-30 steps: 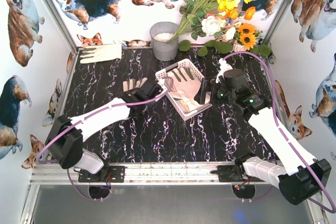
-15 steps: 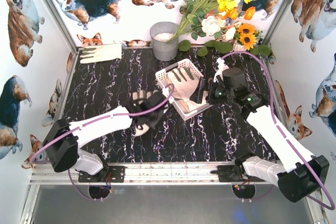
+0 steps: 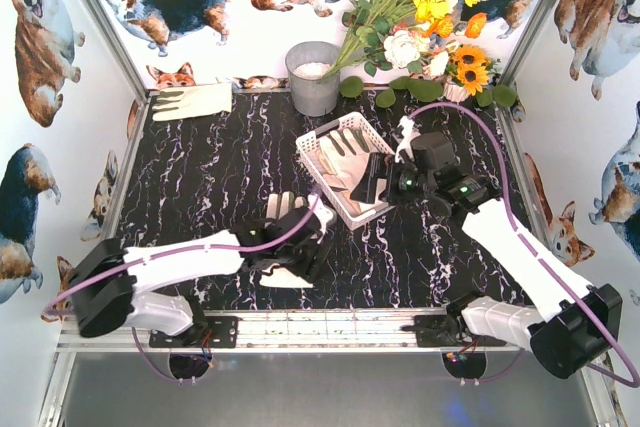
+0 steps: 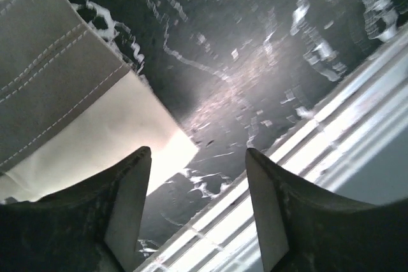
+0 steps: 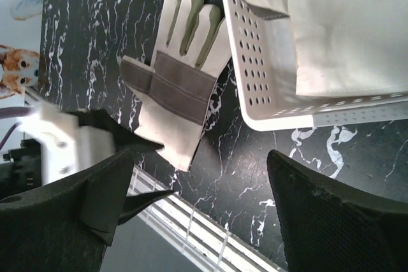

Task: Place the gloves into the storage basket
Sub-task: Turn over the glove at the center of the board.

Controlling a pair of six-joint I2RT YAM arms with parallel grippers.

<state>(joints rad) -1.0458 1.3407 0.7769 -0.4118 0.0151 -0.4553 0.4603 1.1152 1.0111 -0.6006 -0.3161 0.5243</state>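
The black marble-patterned table (image 3: 200,177) fills the enclosure, and both arms reach across it from the near edge. At the back a bunch of artificial flowers (image 3: 420,7) leans over a grey round bucket (image 3: 313,77). The storage basket (image 3: 308,150), white with perforated sides, sits at an angle near the middle of the table. It holds at least one glove (image 3: 345,162), which the right wrist view shows as pale fabric filling the inside. A second glove (image 3: 283,207) lies flat on the table just left of the basket and nearer the front rail. Its grey palm patch faces up, its fingers point toward the back and its cuff points toward the rail. A third glove (image 3: 192,100) lies well apart in the far-left corner. The left gripper (image 4: 197,154) hangs low over the cuff end of the second glove. Its jaws stand apart with a corner of the cuff and bare table between them, and the cuff's edge is just beside the left finger. The right gripper (image 5: 201,157) hovers at the basket's right side, its jaws spread wide and holding nothing.
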